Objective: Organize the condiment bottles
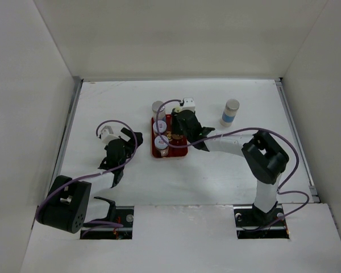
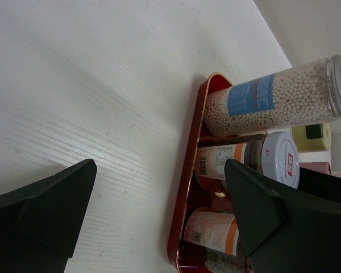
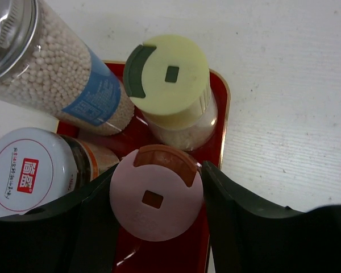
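Bottle (image 3: 156, 200), pink-capped, within right pincer (image 3: 155, 181)

Bottles (image 1: 161, 126) in tray (image 1: 178, 151), lone bottle (image 1: 229, 112) well apart, right

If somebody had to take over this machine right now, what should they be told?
Left gripper: open, empty, beside the red tray.
Right gripper: opening around the pink-capped bottle, upright in the tray.
Done: yellow-capped bottle, silver-capped bottle and two white-capped bottles also stand in the tray.
Left: finish releasing the pink one; the grey-capped bottle stands alone on the table, right of the tray.
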You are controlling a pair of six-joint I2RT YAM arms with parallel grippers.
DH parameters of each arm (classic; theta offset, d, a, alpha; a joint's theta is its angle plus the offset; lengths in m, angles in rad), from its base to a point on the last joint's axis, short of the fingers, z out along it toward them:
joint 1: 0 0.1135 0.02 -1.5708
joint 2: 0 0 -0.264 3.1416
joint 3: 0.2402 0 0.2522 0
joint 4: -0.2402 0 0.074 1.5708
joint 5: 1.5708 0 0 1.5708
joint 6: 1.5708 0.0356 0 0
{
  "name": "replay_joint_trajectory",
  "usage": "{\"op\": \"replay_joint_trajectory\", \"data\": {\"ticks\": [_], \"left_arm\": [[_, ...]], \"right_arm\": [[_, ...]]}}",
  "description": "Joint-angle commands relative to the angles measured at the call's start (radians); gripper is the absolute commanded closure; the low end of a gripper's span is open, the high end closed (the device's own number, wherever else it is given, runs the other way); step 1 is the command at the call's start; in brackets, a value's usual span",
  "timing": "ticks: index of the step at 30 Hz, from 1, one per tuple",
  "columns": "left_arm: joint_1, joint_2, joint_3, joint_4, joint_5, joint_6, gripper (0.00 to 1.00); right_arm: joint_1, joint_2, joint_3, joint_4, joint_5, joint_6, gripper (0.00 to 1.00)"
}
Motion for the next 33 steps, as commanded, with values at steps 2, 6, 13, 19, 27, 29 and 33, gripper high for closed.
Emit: {"op": "replay_joint_trajectory", "data": {"ticks": [2,6,13,19,27,29,33], "left_arm": [[-0.001,-0.008,0.017,0.045,0.004,-0.006,0.0],[-0.006,-0.028,0.014,0.045,-0.005,-0.004,0.0],[-0.004,-0.034,0.011,0.045,-0.008,-0.003,0.0],[-0.009,-0.028,0.014,0.045,-0.002,-0.004,0.0],[-0.012,-0.024,0.015,0.047,-0.01,-0.003,0.0],[-0.012,-0.005,0.021,0.047,-0.004,-0.001,0.0],[-0.014,-0.011,0.023,0.047,-0.004,0.0,0.0]], "right_arm": [[0.01,-0.028,0.04,0.048,0.01,0.002,0.29],[0.01,-0.117,0.015,0.009,0.013,-0.001,0.19],[-0.043,-0.347,-0.1,-0.03,0.024,-0.007,0.19],[-0.263,-0.51,-0.167,-0.048,0.126,-0.045,0.08],[-0.475,-0.369,-0.066,-0.145,0.135,-0.122,0.0],[-0.481,-0.338,-0.049,-0.137,0.075,-0.12,0.0],[-0.487,-0.278,-0.005,-0.13,0.039,-0.131,0.0]]}}
